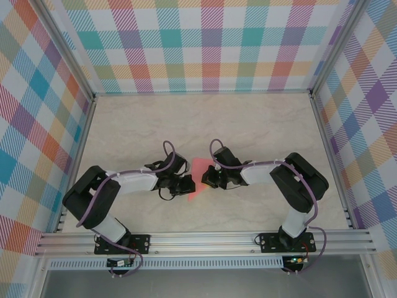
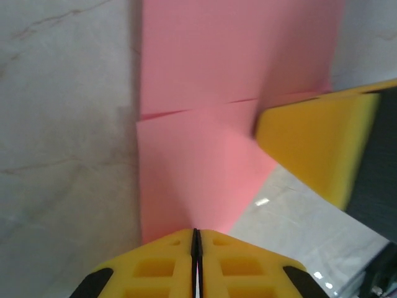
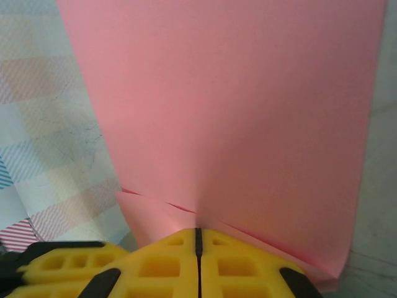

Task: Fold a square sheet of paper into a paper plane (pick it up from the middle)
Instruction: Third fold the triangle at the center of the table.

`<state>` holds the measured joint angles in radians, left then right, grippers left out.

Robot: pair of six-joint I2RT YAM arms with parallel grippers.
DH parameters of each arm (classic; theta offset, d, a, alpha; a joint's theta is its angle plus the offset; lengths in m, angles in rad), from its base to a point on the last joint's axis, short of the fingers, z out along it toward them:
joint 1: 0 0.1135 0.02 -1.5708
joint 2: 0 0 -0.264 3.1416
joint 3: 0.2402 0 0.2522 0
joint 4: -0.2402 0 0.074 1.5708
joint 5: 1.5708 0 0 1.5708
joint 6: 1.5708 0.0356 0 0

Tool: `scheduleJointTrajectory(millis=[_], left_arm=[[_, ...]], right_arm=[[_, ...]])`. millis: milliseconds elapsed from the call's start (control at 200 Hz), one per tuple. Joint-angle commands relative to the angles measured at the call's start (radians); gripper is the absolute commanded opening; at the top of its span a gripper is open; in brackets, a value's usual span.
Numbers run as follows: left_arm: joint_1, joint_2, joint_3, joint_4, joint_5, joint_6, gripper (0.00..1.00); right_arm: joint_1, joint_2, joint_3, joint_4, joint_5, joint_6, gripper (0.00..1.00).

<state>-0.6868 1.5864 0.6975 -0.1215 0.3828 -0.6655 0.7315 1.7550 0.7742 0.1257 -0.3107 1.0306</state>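
The salmon-pink paper [image 1: 200, 169] lies flat between the two grippers near the table's middle, folded with a crease and overlapping flaps. My left gripper [image 1: 188, 184] is nearly shut over its lower part, and in the left wrist view the paper [image 2: 198, 74] lies flat beneath and beyond the fingertips [image 2: 196, 233]. My right gripper [image 1: 206, 177] is shut with its tips down on the paper by the fold line. In the right wrist view the sheet [image 3: 236, 112] lies flat under and beyond the closed tips [image 3: 198, 233]. A yellow finger [image 2: 310, 143] of the right gripper shows against the paper in the left wrist view.
The marble-patterned table [image 1: 260, 124] stretches behind and to both sides of the arms. Plaid walls [image 1: 205, 43] close in the back and sides. An aluminium rail [image 1: 205, 239] runs along the near edge, carrying both arm bases.
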Motion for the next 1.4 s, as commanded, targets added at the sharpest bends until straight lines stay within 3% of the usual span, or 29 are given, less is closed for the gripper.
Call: scheduleJointTrajectory(millis=[0,270,685,1395], left_arm=[[-0.005,0.034,0.007,-0.010,-0.038,0.006,0.09],[-0.005,-0.002,-0.070,-0.050,-0.093,0.011,0.06],[-0.005,0.002,-0.050,-0.053,-0.092,-0.001,0.05],[-0.005,-0.012,-0.109,-0.077,-0.128,0.012,0.01]], right_arm=[[-0.001,-0.010,0.011,-0.082,0.043,-0.026,0.06],[0.009,-0.101,0.000,-0.058,0.022,-0.047,0.07],[0.082,0.008,-0.029,0.052,0.038,0.016,0.06],[-0.071,-0.021,-0.147,0.133,0.087,0.025,0.07]])
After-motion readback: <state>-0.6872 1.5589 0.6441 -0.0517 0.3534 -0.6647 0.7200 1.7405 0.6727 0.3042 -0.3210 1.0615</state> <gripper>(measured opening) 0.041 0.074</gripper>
